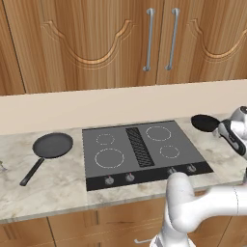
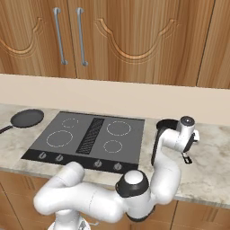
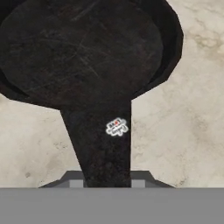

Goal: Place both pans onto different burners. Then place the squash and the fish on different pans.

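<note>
Directly under the hand camera runs the broad black handle point(image 3: 103, 144) of the smaller pan point(image 3: 83, 48), narrowing from the bowl at twelve o'clock down to six o'clock, where it passes between the two dark finger tips; a small white mark sits on it just right of centre. The gripper point(image 3: 107, 183) straddles that handle near its free end, presumably because the handle is the one part narrow enough to pinch, but whether the jaws have actually clamped on it I cannot tell, since the tips barely show beside it. From the left base view this pan point(image 1: 205, 122) rests on the marbled counter point(image 1: 58, 183) at about three o'clock from the cooktop point(image 1: 140, 149), just off its right rear corner, with the white wrist leaning in over it from the right edge. From the right base view the pan point(image 2: 165, 124) is half hidden behind the arm. At nine o'clock from the cooktop, well apart from it, lies the wider pan point(image 1: 53, 145), its long straight handle pointing toward seven o'clock. All four white burner rings are bare, the nearest to the gripped-at pan being the large rear right burner point(image 1: 158, 133), a sensible target for a short carry. Neither pan is placed yet, so the task looks to be at its first step.
</note>
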Robot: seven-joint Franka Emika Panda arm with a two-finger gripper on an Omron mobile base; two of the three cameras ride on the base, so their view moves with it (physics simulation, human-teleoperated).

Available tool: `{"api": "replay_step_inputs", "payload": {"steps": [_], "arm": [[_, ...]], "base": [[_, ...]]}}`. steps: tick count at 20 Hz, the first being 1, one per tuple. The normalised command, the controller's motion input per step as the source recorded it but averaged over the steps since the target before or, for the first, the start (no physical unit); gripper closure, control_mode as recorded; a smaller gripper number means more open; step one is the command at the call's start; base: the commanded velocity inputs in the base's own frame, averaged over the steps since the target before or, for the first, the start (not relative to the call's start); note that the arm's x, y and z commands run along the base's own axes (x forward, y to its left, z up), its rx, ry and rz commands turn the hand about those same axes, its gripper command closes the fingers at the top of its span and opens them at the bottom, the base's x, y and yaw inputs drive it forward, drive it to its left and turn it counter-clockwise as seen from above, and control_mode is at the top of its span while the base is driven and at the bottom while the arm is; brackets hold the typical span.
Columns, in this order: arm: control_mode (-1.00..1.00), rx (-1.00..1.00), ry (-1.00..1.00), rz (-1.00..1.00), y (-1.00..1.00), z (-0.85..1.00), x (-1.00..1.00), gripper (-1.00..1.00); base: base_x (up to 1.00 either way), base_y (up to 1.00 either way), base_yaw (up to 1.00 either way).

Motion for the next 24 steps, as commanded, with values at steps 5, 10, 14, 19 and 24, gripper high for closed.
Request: {"api": "replay_step_inputs", "payload": {"steps": [5, 10, 14, 19, 24], "arm": [[-1.0, -0.11, -0.16, 0.14, 0.47, 0.14, -0.66, 1.0], [-1.0, -0.1, -0.09, 0.21, 0.63, 0.0, -0.46, 1.0], [-1.0, -0.07, -0.03, 0.2, 0.8, 0.0, -0.29, 1.0], [-1.0, -0.01, 0.0, 0.16, 0.82, 0.0, -0.08, 1.0], [-1.0, 0.0, 0.0, 0.16, 0.8, 0.0, 0.0, 1.0]], "base": [[0.0, 0.0, 0.0], [0.0, 0.0, 0.0], [0.0, 0.0, 0.0], [0.0, 0.0, 0.0], [0.0, 0.0, 0.0]]}}
